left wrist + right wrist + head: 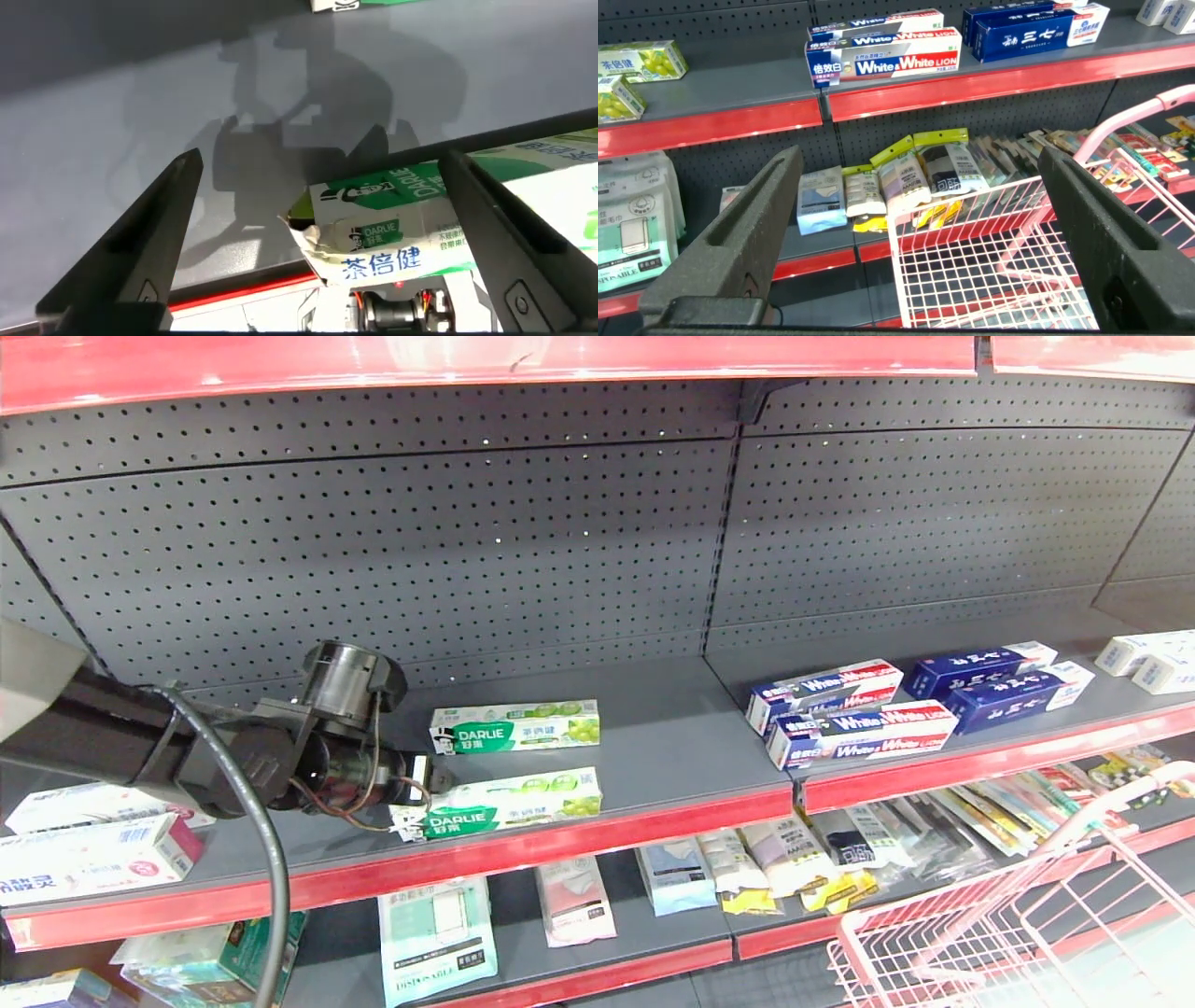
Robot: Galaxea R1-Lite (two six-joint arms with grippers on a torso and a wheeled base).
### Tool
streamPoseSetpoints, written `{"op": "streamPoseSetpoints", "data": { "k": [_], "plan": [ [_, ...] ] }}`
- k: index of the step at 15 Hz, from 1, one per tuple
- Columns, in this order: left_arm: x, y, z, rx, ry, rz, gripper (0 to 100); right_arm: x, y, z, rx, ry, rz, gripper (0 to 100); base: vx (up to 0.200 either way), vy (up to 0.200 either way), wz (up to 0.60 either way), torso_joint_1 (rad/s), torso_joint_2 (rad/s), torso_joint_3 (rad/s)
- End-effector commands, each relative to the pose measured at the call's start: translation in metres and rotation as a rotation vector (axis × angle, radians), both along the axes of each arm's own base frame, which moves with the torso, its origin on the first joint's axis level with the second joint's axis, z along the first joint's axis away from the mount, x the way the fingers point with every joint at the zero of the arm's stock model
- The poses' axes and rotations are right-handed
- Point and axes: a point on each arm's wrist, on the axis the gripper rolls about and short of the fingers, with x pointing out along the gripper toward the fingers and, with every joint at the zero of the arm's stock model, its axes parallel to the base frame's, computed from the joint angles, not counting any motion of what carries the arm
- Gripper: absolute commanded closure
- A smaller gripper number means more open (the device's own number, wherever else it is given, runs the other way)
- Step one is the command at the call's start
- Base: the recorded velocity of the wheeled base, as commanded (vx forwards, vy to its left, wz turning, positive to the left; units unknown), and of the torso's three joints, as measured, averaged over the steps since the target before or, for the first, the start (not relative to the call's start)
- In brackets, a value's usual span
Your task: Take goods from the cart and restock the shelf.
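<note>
The grey shelf (672,747) bears a rear green box (513,726), a front green box (509,801), white-red boxes (859,730) and blue boxes (1008,700)

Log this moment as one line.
left gripper open around end of front green toothpaste box lying on shelf | right gripper open, facing pink cart

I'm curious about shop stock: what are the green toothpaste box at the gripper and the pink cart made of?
Green toothpaste box: seemingly glossy printed cardboard; its end flap shows frayed paper edges. Pink cart: probably painted metal wire, a thin rigid grid.
</note>
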Motion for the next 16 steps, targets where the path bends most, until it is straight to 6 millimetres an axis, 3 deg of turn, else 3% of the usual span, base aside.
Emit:
{"op": "streamPoseSetpoints", "data": {
  "k": [1, 6, 8, 11, 16],
  "plan": [
    [-0.001, 0.0, 0.001, -0.001, -0.004, 0.0, 0, 0.0, 0.0, 0.0, 0.0, 0.0, 0.0, 0, 0.0, 0.0, 0.0, 0.0, 0.0, 0.0],
    [0.0, 0.0, 0.004, -0.003, -0.014, 0.004, 0, 0.0, 0.0, 0.0, 0.0, 0.0, 0.0, 0, 0.0, 0.0, 0.0, 0.0, 0.0, 0.0],
    [-0.001, 0.004, 0.013, -0.009, -0.047, 0.016, 0, 0.0, 0.0, 0.0, 0.0, 0.0, 0.0, 0, 0.0, 0.0, 0.0, 0.0, 0.0, 0.0],
    [-0.006, 0.025, 0.021, -0.005, -0.06, 0.074, 0, 0.0, 0.0, 0.0, 0.0, 0.0, 0.0, 0, 0.0, 0.0, 0.0, 0.0, 0.0, 0.0],
    [-0.037, 0.052, 0.019, 0.036, -0.022, 0.107, 0, 0.0, 0.0, 0.0, 0.0, 0.0, 0.0, 0, 0.0, 0.0, 0.0, 0.0, 0.0, 0.0]
  ]
}}
